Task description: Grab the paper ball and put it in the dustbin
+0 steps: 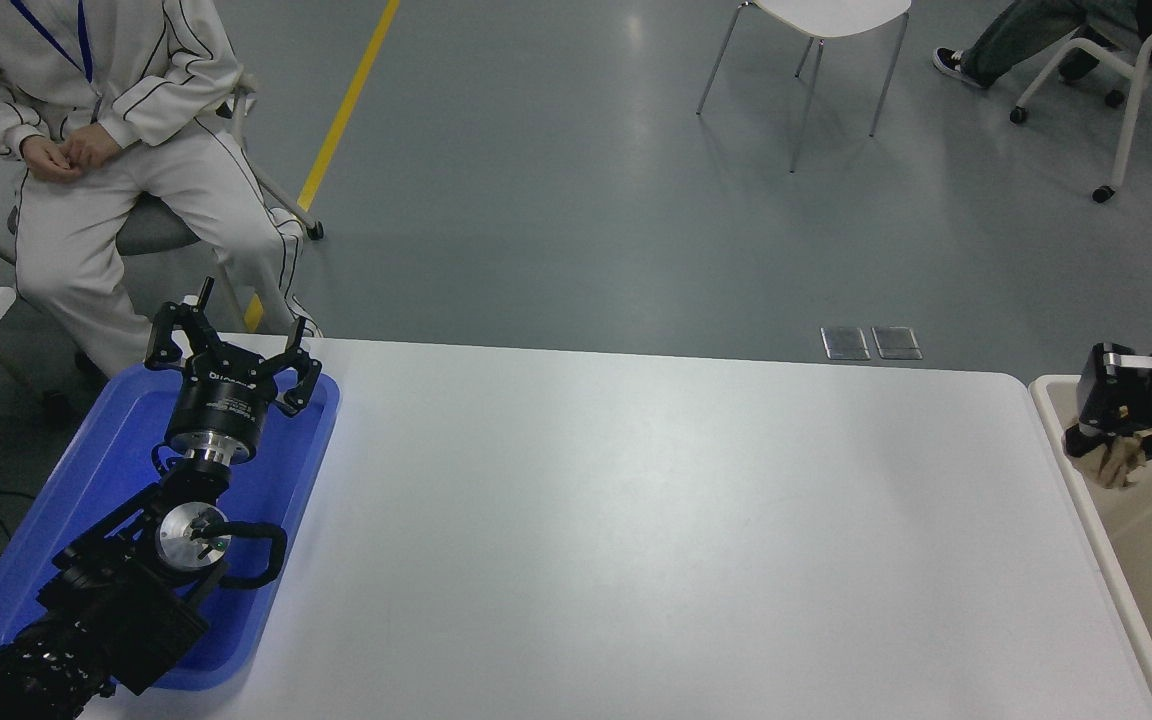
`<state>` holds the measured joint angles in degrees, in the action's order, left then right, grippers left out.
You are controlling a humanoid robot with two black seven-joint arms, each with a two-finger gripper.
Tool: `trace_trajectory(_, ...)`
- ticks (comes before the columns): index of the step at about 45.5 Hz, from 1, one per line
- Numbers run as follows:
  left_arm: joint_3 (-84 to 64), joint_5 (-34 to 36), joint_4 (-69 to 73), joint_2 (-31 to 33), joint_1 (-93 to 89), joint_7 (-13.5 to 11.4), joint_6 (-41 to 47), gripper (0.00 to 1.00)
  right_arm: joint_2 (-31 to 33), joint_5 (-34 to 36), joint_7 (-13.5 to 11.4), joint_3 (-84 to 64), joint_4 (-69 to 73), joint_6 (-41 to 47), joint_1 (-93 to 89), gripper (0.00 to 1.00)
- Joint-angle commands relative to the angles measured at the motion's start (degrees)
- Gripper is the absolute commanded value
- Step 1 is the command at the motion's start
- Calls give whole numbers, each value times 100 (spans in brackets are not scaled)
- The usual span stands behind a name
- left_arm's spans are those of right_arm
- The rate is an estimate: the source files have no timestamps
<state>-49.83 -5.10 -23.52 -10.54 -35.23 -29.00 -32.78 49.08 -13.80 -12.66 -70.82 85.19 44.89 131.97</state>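
My right gripper (1108, 440) comes in from the right edge and is shut on the tan paper ball (1117, 461), which hangs below its fingers. It holds the ball over the far-left inner wall of the beige dustbin (1066, 455), just inside the rim, beside the table's right end. My left gripper (232, 352) is open and parked over the blue tray (66, 500) at the lower left.
The white table (636, 540) fills the middle. A person in white clothes sits at the far left behind the tray. Chairs stand on the grey floor beyond the table. A second white table's corner shows at the left edge.
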Motion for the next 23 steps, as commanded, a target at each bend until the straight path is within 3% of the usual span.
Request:
trace_trajectory(1,0,0,-3,0,-1,0,0,100,5,53,0,-239,-11,11,180,0)
trace_trajectory(15,0,0,-3,0,-1,0,0,100,57,44,0,-722,-318,11,13,0)
trace_trajectory(23,0,0,-3,0,-1,0,0,100,549,44,0,-644,-748,11,-742,0)
